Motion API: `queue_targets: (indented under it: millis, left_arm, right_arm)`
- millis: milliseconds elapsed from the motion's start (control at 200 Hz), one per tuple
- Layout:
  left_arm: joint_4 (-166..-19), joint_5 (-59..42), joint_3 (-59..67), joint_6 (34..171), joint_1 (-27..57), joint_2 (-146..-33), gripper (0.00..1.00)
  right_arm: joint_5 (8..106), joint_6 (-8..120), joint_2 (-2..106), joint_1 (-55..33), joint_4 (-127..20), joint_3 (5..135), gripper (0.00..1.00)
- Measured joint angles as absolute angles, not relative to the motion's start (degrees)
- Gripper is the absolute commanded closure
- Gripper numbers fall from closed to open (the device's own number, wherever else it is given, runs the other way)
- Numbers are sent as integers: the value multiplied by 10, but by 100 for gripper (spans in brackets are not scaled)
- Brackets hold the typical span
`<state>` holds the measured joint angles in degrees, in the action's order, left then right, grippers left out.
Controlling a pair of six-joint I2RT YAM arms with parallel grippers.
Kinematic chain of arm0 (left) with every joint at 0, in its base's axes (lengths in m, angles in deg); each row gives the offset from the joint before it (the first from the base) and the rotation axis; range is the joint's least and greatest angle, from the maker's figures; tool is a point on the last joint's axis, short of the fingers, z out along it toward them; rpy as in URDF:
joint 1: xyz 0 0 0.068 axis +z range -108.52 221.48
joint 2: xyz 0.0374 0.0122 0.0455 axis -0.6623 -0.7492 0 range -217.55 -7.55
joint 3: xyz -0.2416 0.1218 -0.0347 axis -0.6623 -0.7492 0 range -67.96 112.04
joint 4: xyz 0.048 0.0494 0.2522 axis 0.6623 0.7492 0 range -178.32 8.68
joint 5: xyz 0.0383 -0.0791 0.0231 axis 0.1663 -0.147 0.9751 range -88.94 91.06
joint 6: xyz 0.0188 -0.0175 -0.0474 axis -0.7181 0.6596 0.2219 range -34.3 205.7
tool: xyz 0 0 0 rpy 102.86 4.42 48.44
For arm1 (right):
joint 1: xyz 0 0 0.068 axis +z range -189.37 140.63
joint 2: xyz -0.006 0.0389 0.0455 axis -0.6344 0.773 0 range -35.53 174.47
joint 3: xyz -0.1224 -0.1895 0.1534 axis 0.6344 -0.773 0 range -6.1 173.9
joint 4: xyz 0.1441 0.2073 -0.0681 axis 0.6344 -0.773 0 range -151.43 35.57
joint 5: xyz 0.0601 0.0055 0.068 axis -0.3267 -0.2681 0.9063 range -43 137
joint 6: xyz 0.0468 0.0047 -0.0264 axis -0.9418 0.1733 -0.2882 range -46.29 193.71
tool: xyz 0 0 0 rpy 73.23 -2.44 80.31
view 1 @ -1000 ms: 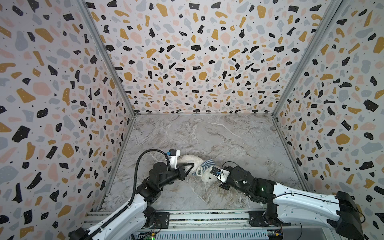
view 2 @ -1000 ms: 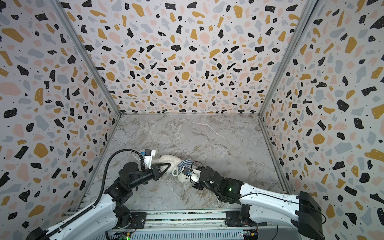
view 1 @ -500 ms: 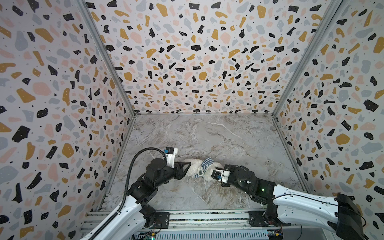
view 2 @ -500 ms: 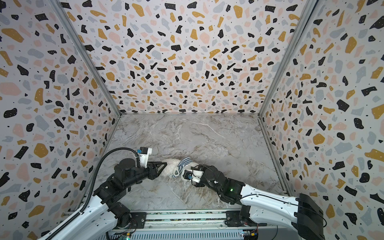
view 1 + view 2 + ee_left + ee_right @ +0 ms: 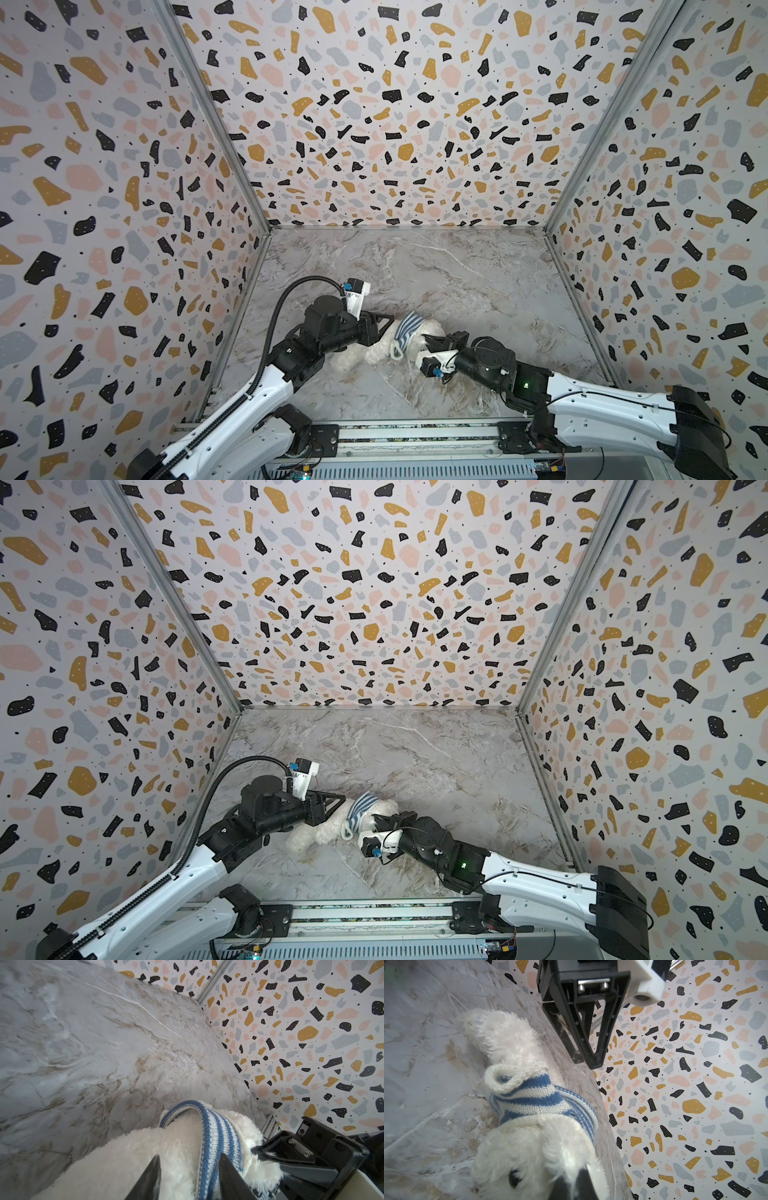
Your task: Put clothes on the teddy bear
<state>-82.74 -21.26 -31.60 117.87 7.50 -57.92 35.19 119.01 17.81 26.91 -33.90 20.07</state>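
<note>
the teddy bear (image 5: 361,355) is held up over the near middle of the tabletop (image 5: 457,282), head to the right. the striped shirt (image 5: 408,332) sits bunched round its neck and chest, so the head seems through. one sleeve (image 5: 508,1076) curls empty and the lower body is bare. the left gripper (image 5: 388,323) has its jaws apart around the shirt's edge. the right gripper (image 5: 430,338) is pinched closed on head fur.

Teddy bear (image 5: 361,355) is held up above the marble tabletop (image 5: 457,270)
</note>
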Motion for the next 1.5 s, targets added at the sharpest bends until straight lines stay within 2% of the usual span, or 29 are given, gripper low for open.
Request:
queue_targets:
  millis: [235, 471, 841, 1171, 1497]
  left_arm:
    - [-861, -216, -316, 1179, 30, -624, 58]
    - [-877, -209, -323, 1183, 26, -654, 67]
    - [-901, -209, -338, 1194, 24, -654, 100]
    - [-883, -182, -344, 1196, 26, -603, 100]
    - [-866, -177, -371, 1214, 51, -533, 100]
  right_arm:
    - [353, 1204, 195, 270, -330, 201, 100]
    - [354, 1210, 194, 271, -328, 197, 100]
    - [349, 1218, 194, 277, -328, 195, 100]
    - [327, 1196, 180, 278, -329, 195, 100]
    - [256, 1124, 156, 276, -325, 186, 100]
